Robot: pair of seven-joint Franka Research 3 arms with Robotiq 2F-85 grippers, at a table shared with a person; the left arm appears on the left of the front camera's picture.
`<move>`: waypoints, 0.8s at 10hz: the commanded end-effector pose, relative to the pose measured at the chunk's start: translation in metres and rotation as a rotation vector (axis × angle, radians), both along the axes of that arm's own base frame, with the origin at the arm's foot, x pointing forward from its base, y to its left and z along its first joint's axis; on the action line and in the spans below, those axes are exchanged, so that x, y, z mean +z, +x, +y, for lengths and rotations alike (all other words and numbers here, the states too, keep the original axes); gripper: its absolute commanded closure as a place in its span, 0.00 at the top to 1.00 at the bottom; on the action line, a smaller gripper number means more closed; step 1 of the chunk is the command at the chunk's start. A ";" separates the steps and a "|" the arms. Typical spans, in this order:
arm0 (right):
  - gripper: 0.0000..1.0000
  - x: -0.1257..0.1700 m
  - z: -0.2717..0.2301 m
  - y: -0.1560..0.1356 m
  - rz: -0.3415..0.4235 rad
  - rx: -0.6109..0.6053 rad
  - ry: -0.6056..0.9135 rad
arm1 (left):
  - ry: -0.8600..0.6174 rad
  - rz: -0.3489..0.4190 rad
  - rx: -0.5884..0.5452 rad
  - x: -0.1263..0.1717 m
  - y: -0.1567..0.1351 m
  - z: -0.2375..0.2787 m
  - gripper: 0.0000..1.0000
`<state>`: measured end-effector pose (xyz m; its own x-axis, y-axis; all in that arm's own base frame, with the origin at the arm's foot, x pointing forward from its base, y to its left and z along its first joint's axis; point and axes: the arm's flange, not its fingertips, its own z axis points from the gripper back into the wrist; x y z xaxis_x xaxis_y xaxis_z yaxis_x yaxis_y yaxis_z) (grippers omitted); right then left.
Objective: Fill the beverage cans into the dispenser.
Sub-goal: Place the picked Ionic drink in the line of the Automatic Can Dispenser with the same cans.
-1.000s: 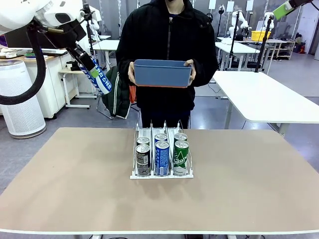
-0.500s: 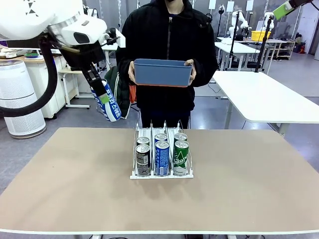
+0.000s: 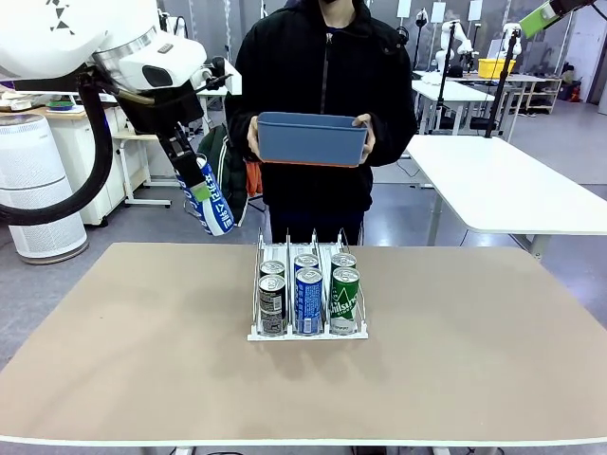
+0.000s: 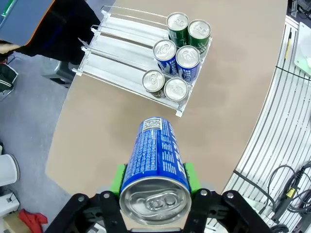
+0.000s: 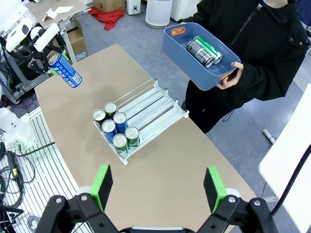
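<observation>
The blue can (image 3: 211, 201) clamped in the left gripper (image 3: 199, 192) should be lowered upright, toward four o'clock, into the dispenser's (image 3: 308, 335) middle lane (image 3: 304, 248).

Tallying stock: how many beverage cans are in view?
9: six in the dispenser, two per lane; one blue can in the left hand; two in the person's tub, where more may hide.

We log a tan table (image 3: 142, 360) across the lower frame. Only the white wire dispenser (image 3: 308, 336) sits directly on it, at centre, its back end at the far edge.
</observation>
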<state>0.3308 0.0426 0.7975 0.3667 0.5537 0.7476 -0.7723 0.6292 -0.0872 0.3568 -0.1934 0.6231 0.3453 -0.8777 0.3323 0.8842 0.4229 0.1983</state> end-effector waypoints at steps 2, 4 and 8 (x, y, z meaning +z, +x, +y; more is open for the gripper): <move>1.00 -0.001 0.000 0.000 0.003 0.002 -0.001 | 0.043 0.021 0.001 -0.002 0.004 -0.005 0.58; 1.00 -0.001 0.000 0.000 0.003 0.002 -0.001 | 0.060 0.020 0.116 -0.018 0.001 -0.041 0.58; 1.00 -0.001 0.000 0.000 0.003 0.002 -0.001 | 0.050 0.014 -0.005 -0.051 -0.033 -0.107 0.58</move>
<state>0.3307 0.0426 0.7976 0.3665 0.5537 0.7477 -0.7723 0.6292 -0.0873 0.3236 -0.3001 0.5742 0.3679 -0.8929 0.2597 0.8862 0.4213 0.1931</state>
